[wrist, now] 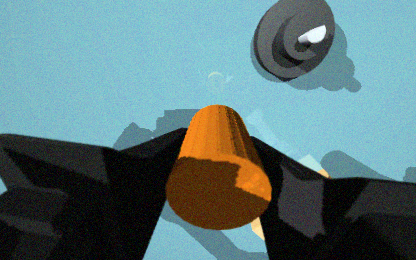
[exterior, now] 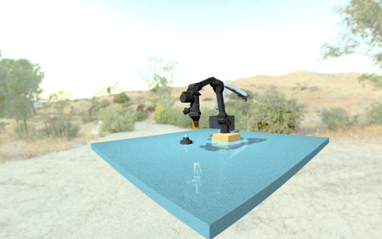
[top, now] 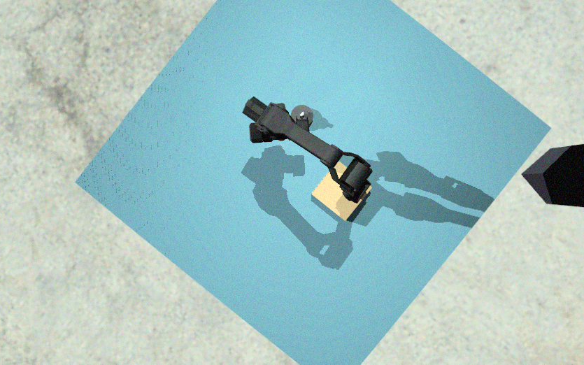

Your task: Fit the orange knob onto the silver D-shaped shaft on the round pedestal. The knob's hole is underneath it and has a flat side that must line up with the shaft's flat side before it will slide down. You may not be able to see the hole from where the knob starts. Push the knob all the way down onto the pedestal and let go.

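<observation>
Black end effector (exterior: 196, 122) (wrist: 216, 138) up above blue table (top: 221, 190) (exterior: 210, 166) (wrist: 102, 60), clamped on orange knob (exterior: 197, 124) (wrist: 219, 170). Knob between its fingers, off shaft. Round dark pedestal (top: 297, 110) (exterior: 185, 142) (wrist: 272, 50) stands on table, lower than end effector and off to one side, silver shaft (top: 302, 114) (exterior: 185, 135) (wrist: 317, 34) pointing up, bare.

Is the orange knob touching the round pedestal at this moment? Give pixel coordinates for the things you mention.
Apart. The exterior view shows the knob (exterior: 193, 124) (wrist: 218, 190), in the claw (exterior: 196, 126) (wrist: 216, 138), raised above the table, a gap separating it from the pedestal (exterior: 185, 142) (wrist: 272, 45).
</observation>
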